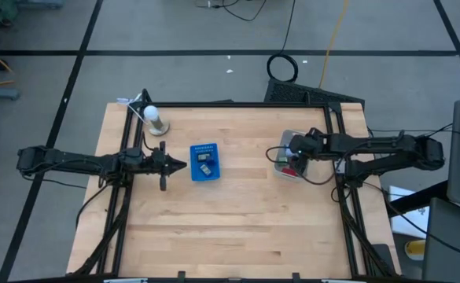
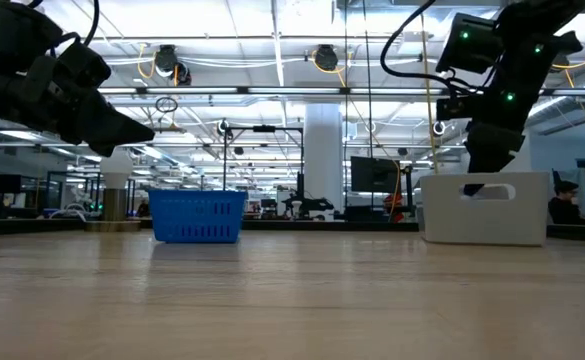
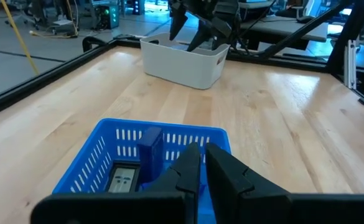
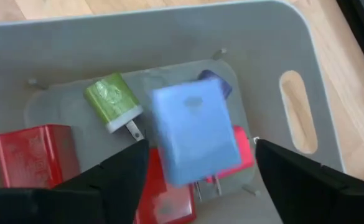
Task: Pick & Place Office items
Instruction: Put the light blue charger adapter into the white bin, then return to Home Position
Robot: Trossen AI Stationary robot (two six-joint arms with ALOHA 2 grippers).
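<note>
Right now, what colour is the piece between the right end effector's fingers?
Light blue piece; the right wrist view shows it best.

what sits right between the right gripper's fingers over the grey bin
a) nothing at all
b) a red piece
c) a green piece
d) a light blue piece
d: in the right wrist view the light blue piece sits between the right gripper's spread fingers above the grey bin, while the green piece and a red piece lie on the bin floor off to one side.

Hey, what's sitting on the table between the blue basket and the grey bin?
Nothing: the high view shows bare wood between the blue basket and the grey bin, and the low view agrees.
</note>
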